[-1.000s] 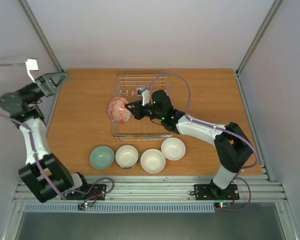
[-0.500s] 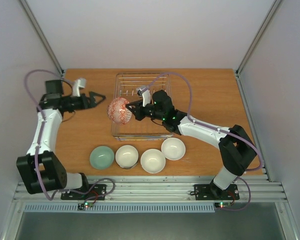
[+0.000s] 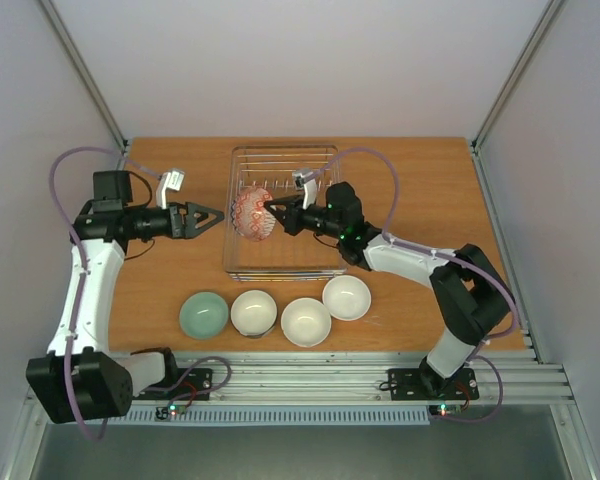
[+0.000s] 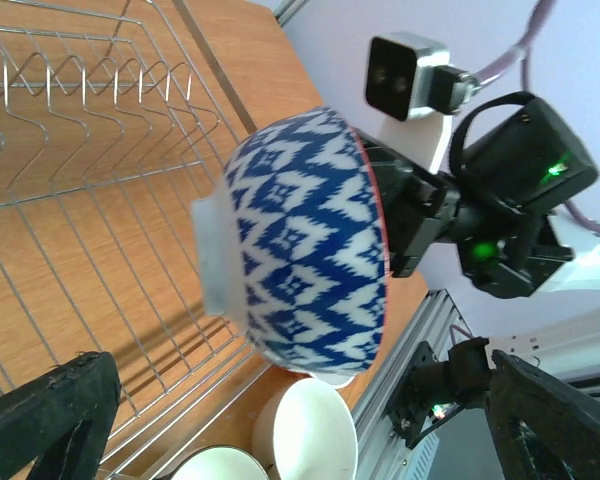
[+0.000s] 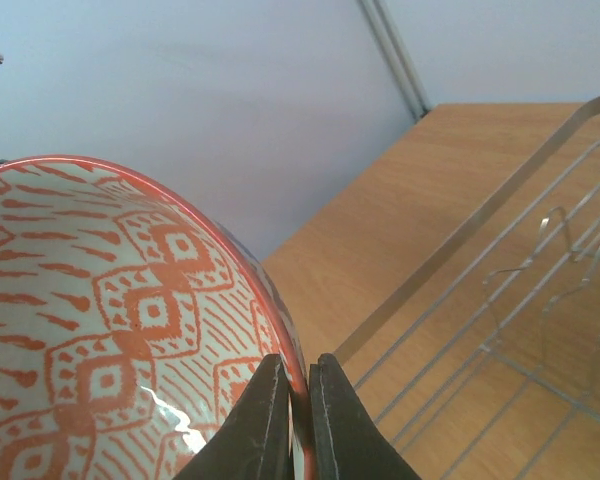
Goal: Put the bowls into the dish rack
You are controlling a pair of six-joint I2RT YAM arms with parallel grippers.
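Observation:
My right gripper (image 3: 271,212) is shut on the rim of a bowl (image 3: 251,213) with a red-patterned inside (image 5: 100,330) and a blue-patterned outside (image 4: 310,250). It holds that bowl on edge above the left part of the dish rack (image 3: 280,151). In the right wrist view the two fingers (image 5: 263,420) pinch the rim. My left gripper (image 3: 216,216) is open just left of the rack, pointing at the bowl's underside without touching it. Its fingers (image 4: 50,415) stand wide at the bottom corners of the left wrist view. Several other bowls sit in a row on the table in front of the rack: pale green (image 3: 203,314), white (image 3: 253,312), white (image 3: 306,321), white (image 3: 347,297).
The wire rack (image 4: 80,150) holds no bowl and its tines (image 5: 555,250) stand upright. The wooden table (image 3: 420,200) is bordered by grey walls and a metal rail (image 3: 310,375) at the near edge.
My left arm has swung in from the far left edge to just beside the rack. My right arm has carried the patterned bowl a little to the right, over the rack.

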